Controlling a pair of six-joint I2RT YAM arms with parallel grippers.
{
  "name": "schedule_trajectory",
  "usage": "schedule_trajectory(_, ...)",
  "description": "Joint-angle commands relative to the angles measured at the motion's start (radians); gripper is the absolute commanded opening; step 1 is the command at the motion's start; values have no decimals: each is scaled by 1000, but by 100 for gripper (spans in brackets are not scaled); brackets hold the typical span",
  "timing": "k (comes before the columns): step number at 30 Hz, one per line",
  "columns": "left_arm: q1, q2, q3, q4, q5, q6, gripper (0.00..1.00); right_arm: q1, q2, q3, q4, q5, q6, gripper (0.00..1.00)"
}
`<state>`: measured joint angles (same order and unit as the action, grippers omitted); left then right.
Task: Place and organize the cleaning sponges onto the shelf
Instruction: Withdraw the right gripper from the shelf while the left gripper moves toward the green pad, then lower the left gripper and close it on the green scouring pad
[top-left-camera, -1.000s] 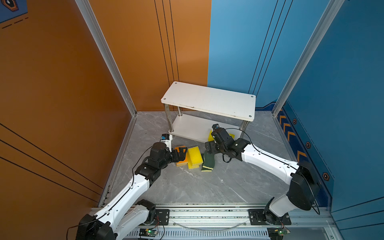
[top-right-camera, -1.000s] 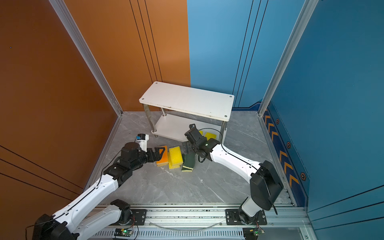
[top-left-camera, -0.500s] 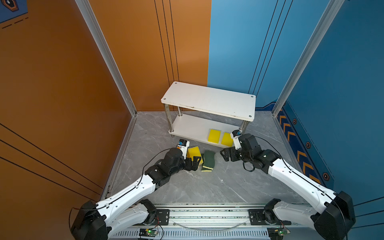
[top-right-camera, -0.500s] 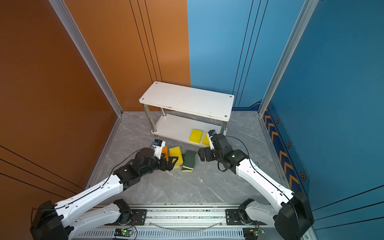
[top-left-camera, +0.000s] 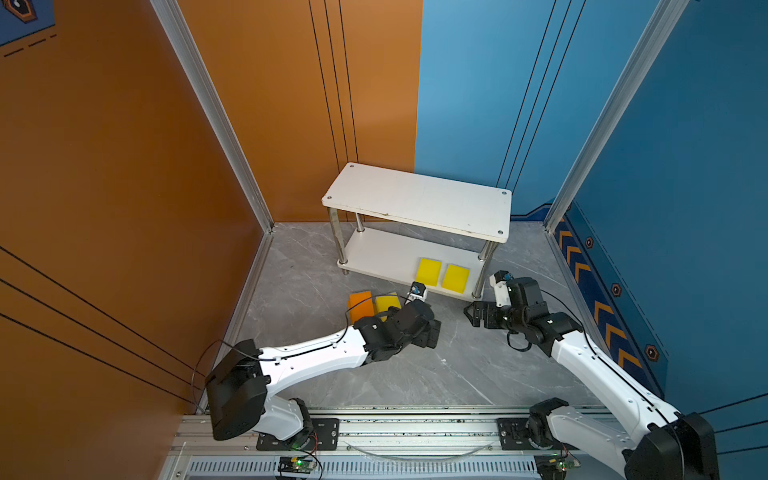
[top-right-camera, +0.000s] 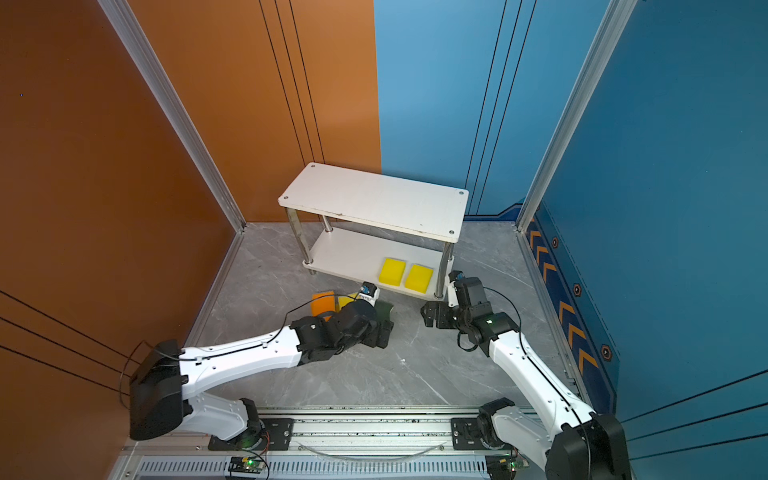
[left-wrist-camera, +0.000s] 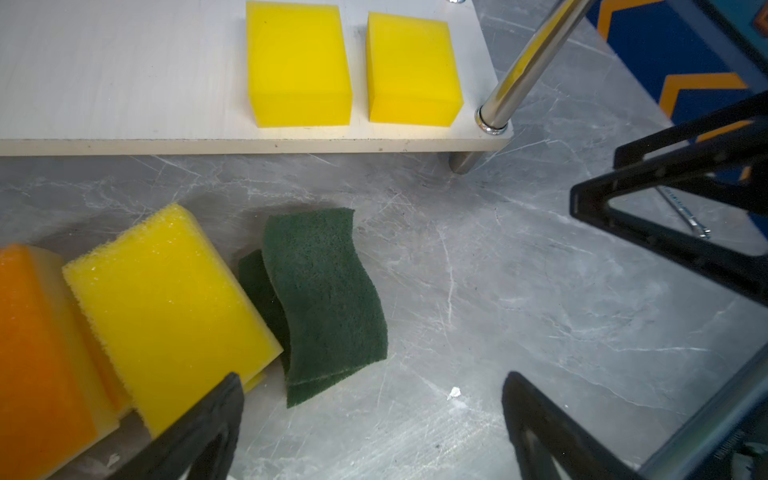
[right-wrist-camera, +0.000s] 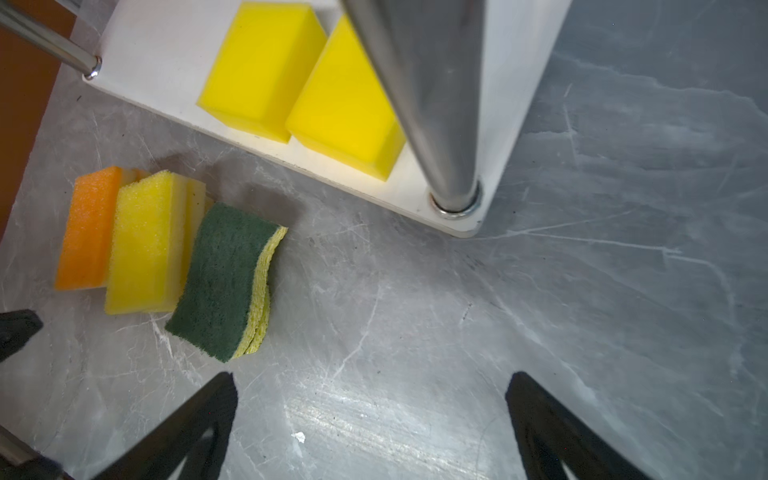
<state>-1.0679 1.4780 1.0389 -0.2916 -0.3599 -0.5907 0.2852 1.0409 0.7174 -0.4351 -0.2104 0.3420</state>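
Sponges (left-wrist-camera: 166, 299) are lying soft and light in front of the shelf (top-left-camera: 386, 253), inviting a side squeeze, both end effectors, left (left-wrist-camera: 370, 419) and right (right-wrist-camera: 370, 419), gaping wide and empty.

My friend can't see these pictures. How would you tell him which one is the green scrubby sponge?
Find the white two-level shelf at the back; on the grey floor just in front of it lies a short row of sponges. At the end of the row nearer the two yellow sponges on the shelf's lower board is the green scouring sponge. Only its top is dark green and its sides wavy; its neighbours are plain yellow and orange blocks.
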Motion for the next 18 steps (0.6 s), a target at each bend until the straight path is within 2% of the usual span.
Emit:
schedule_trajectory(1,-41,74,114,-154,-126,-74,97,-59,-36,-29,7,-71,23,100)
schedule_trajectory(7,-43,160,194,-244,-151,-174,98,-112,-30,-52,29,-107,32,100)
schedule_trajectory(18,-9,228,209,-323,-132,-278,98,-135,7,-85,78,-122,54,100)
